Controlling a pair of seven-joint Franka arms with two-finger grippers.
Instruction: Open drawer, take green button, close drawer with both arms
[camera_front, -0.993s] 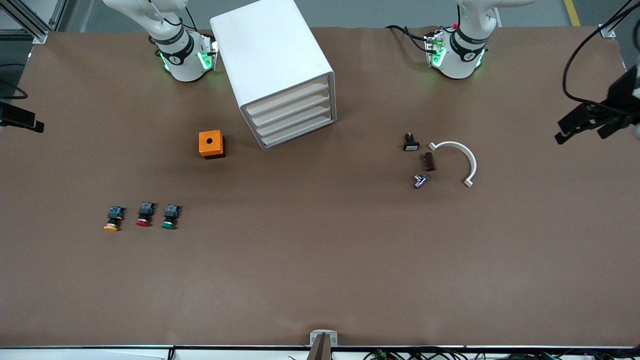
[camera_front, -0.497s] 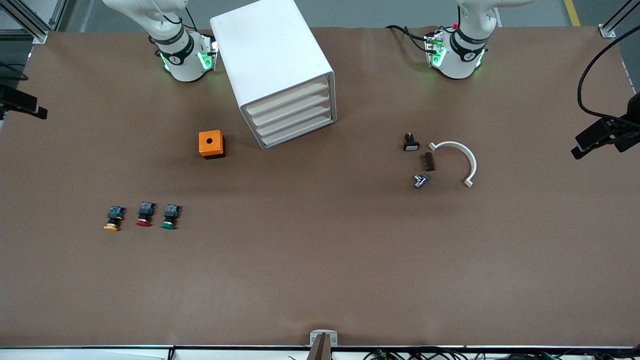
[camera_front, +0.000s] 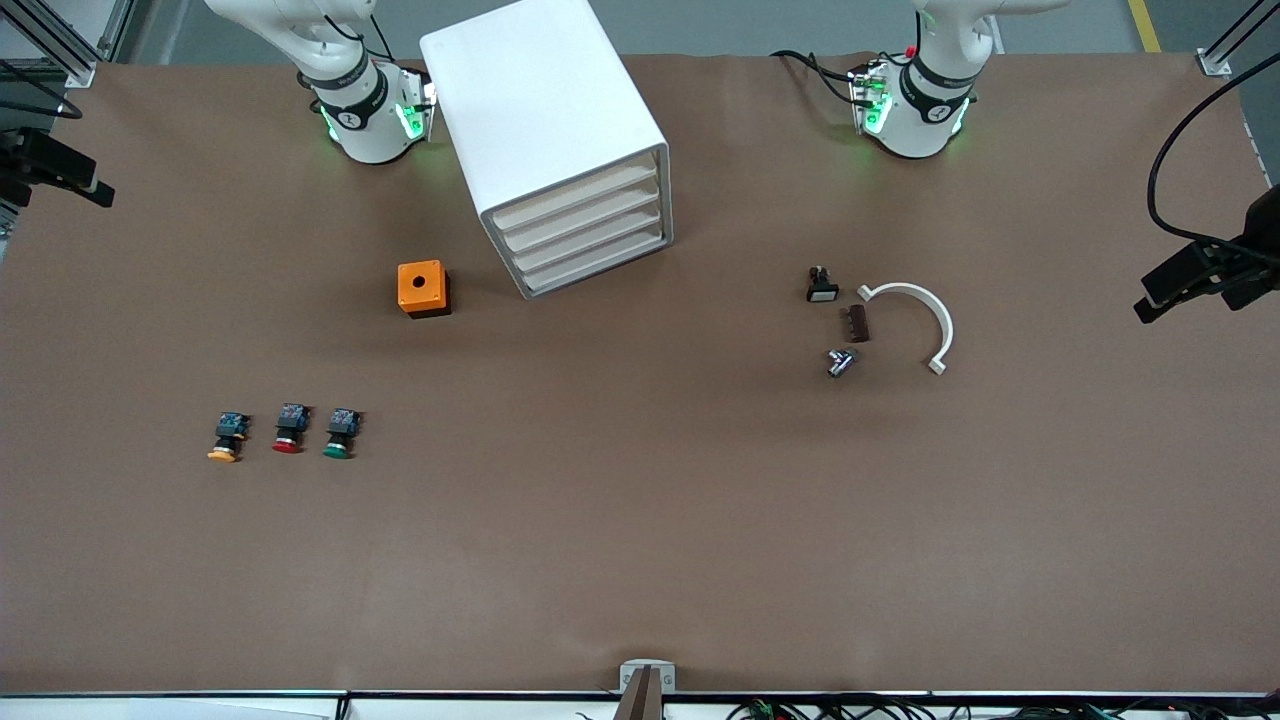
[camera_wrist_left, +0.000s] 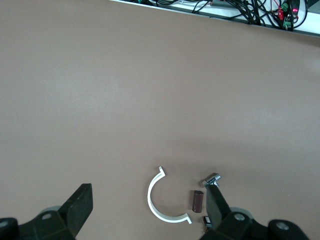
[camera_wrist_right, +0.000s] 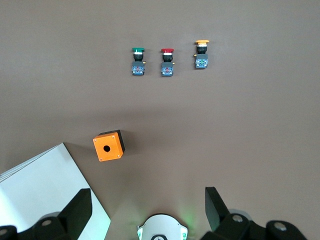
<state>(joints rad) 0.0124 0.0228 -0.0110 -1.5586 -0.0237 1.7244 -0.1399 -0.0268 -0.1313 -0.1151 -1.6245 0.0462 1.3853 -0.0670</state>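
Both grippers, left gripper (camera_wrist_left: 145, 212) and right gripper (camera_wrist_right: 147, 210), hang wide open; grabbing the red button (camera_front: 288, 428) beside the green button (camera_front: 339, 433) seems the risk.

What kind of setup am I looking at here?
Most likely a robotics lab bench: a brown-covered table, a white drawer cabinet, three push buttons in a row, aluminium framing at the corner.

the left gripper (camera_front: 1150, 300), seen at the left arm's end of the table in the front view, has been carried out toward that edge and slightly lower in the view than a second ago. the right gripper (camera_front: 95, 190), at the right arm's end, has been lifted higher in the view and brought in over the table edge.
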